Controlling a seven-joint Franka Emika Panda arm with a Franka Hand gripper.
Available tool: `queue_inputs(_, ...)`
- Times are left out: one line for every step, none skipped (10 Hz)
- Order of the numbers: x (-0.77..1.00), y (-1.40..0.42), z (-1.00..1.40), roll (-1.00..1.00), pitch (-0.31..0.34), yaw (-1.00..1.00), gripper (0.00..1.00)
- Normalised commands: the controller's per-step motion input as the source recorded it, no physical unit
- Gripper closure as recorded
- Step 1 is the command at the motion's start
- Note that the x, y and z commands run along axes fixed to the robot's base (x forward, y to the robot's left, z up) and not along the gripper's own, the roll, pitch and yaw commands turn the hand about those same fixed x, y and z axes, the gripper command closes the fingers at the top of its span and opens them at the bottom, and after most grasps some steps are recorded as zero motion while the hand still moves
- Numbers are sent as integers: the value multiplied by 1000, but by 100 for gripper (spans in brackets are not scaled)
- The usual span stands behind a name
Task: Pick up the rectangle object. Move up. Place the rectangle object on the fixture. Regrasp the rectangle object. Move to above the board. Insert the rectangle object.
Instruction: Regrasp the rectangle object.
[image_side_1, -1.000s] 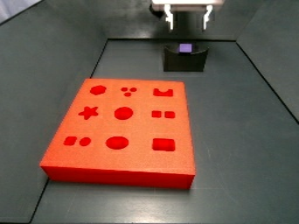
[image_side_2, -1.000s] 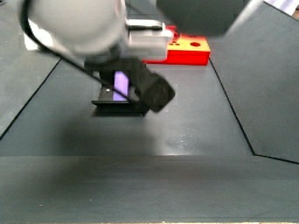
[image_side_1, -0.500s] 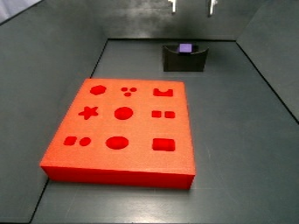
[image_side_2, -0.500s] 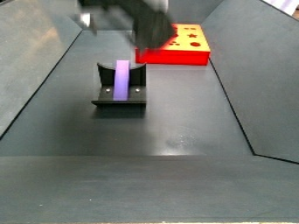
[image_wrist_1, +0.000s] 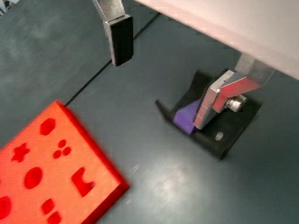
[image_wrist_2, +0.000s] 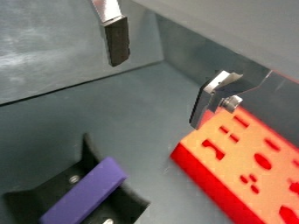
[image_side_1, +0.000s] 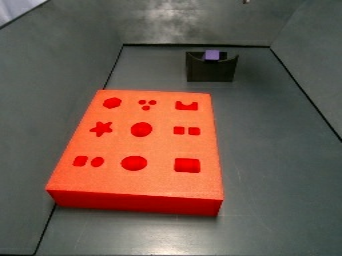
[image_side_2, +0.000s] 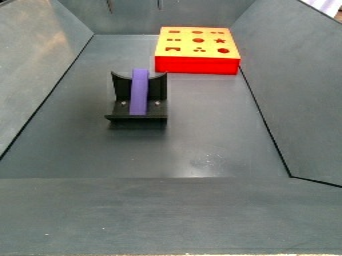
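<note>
The purple rectangle object (image_side_2: 139, 90) lies in the recess of the dark fixture (image_side_2: 135, 120), and both side views show it there (image_side_1: 211, 55). My gripper (image_wrist_1: 167, 74) hangs open well above it with nothing between the fingers (image_wrist_1: 121, 39). Both wrist views show the block (image_wrist_2: 84, 192) resting on the fixture (image_wrist_2: 35, 182) below, apart from the jaws. The gripper (image_wrist_2: 162, 70) is almost out of sight in both side views, only its fingertips showing at the top edge. The red board (image_side_1: 134, 150) lies flat on the floor, away from the fixture (image_side_1: 211, 69).
Dark sloping walls (image_side_2: 47, 70) enclose the grey floor (image_side_2: 201, 150). The board (image_side_2: 198, 62) sits at one end of the bin and the fixture (image_wrist_1: 228, 136) at the other. The board's edge (image_wrist_1: 52, 171) shows in a wrist view.
The gripper has risen away from the fixture and almost left both side views. The purple block stays behind in the fixture's recess.
</note>
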Motion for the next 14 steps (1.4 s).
queue_inputs(-13,-45,34,1000,42,29,0)
queue_inputs(-15,-33,17,1000,38,29,0)
queue_inputs(-13,-26,12,1000,33,30,0)
queue_inputs(-12,-22,15,1000,30,31,0)
queue_inputs(-9,-21,12,1000,28,32,0)
queue_inputs(-12,-18,10,1000,30,35,0)
queue_inputs(-9,-19,11,1000,33,36,0)
queue_inputs(2,-20,8,1000,37,38,0)
queue_inputs(17,-22,4,1000,46,42,0)
queue_inputs(31,-22,-4,1000,53,45,0)
queue_inputs(44,-25,-5,1000,62,49,0)
queue_inputs(59,-26,-7,1000,73,55,0)
queue_inputs(76,-30,-11,1000,95,64,0)
queue_inputs(91,-33,-13,1000,115,73,0)
